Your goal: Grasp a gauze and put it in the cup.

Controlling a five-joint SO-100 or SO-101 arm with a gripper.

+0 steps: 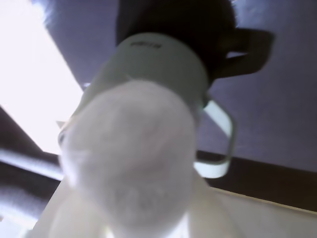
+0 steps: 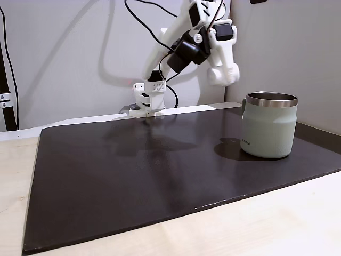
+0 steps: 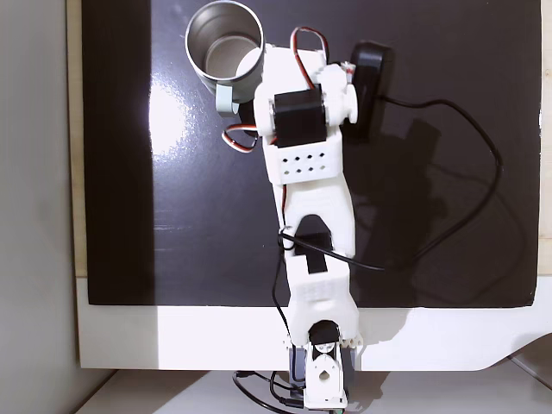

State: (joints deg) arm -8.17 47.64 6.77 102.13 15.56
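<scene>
Wrist view puts the gauze (image 1: 131,158) right in front of you: a pale, fuzzy, blurred lump filling the lower centre of the frame, with white gripper (image 1: 133,218) plastic spreading out beneath it to either side at the bottom edge. The claw looks closed around the gauze, open only as wide as the roll itself, though the fingertips are too washed out for you to see where they touch. Just behind the gauze, in the upper centre, you see the cup (image 1: 163,62), its sage-green wall carrying a small dark logo and its handle looping out to the right of centre; the gauze overlaps the cup's lower part in this view. In a fixed view from the side, the cup (image 2: 269,125) stands upright at the right of the frame on the dark mat (image 2: 133,181), steel rim up, and the gripper (image 2: 222,74) hangs in the air to the upper left of the cup, above the mat and not touching the rim. From above, in a fixed view, you find the cup (image 3: 222,41) at the upper left of the frame with its open, shiny inside showing, and the white arm (image 3: 312,207) reaches up from the bottom edge so that its upper end sits just beside the cup's right rim, without covering it.
</scene>
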